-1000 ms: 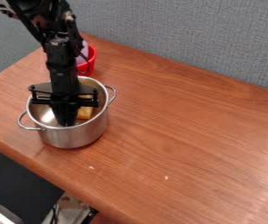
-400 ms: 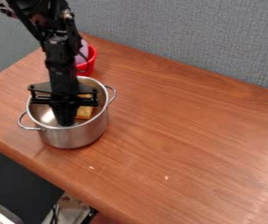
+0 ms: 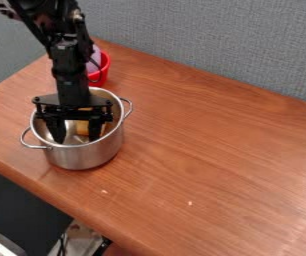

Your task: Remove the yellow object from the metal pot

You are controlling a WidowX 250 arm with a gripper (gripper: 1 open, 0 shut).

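The metal pot [image 3: 73, 154] is shiny steel with small loop handles and stands on the left part of the wooden table. My gripper [image 3: 80, 128] points straight down into it, and its black fingers [image 3: 58, 127] stand wide apart inside the rim. The yellow object [image 3: 85, 129] shows as a small yellow-orange patch on the pot's floor between the fingers, partly hidden by them. The gripper is open, and I cannot tell whether a finger touches the yellow piece.
A small red bowl [image 3: 100, 68] sits behind the pot near the table's back edge, partly hidden by the arm. The brown wooden table [image 3: 209, 150] stretches to the right; its front edge runs close below the pot.
The fingers, narrow and close together before, have spread wide inside the pot. The arm has stayed in place, and the yellow piece still lies in the pot.
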